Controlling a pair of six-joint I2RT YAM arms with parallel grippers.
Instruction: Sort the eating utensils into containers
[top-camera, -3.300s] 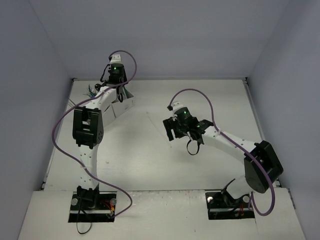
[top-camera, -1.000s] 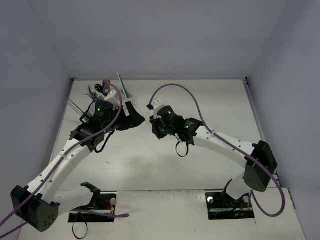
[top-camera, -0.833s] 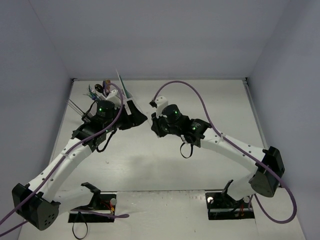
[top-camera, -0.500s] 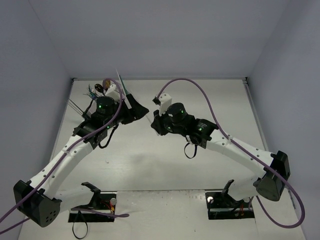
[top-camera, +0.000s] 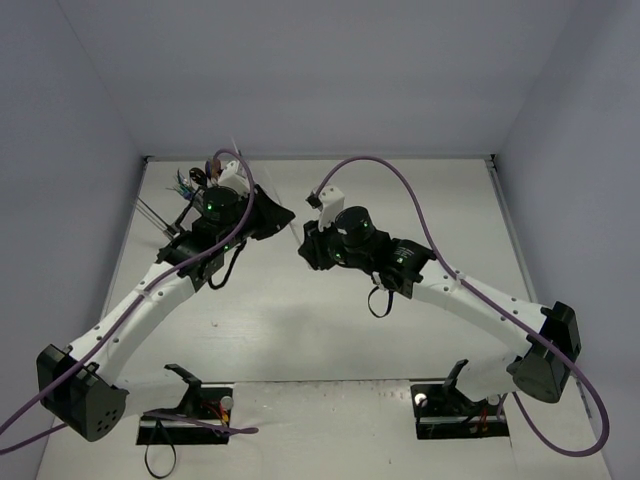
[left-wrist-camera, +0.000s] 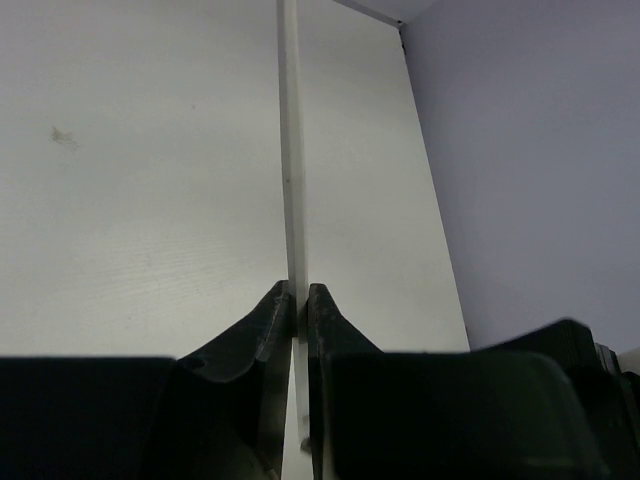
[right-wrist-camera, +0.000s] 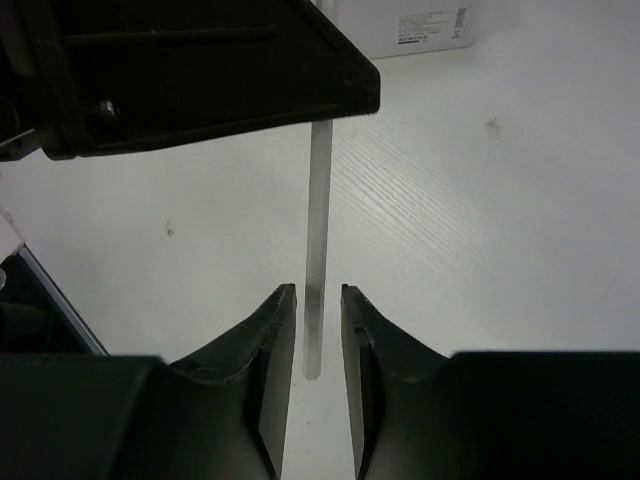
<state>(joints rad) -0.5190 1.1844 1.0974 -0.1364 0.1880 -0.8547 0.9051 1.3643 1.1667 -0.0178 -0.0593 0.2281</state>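
Note:
My left gripper (left-wrist-camera: 299, 300) is shut on a thin pale stick (left-wrist-camera: 292, 150) that runs straight out from its fingertips above the table. In the top view the left gripper (top-camera: 276, 215) and my right gripper (top-camera: 307, 245) nearly meet at the table's middle. In the right wrist view the stick's free end (right-wrist-camera: 318, 230) hangs between the right gripper's (right-wrist-camera: 318, 300) open jaws, with a small gap on each side. The left gripper's black body (right-wrist-camera: 200, 70) sits just above. Several coloured utensils (top-camera: 192, 180) stand at the back left; the white caddy there is mostly hidden by the left arm.
A white box wall with a barcode label (right-wrist-camera: 410, 25) shows at the top of the right wrist view. Grey walls close the table on the left, back and right (top-camera: 560, 150). Purple cables loop over both arms.
The left gripper has moved toward the front and right. The right gripper has come in toward it, so its jaws now flank the stick's end.

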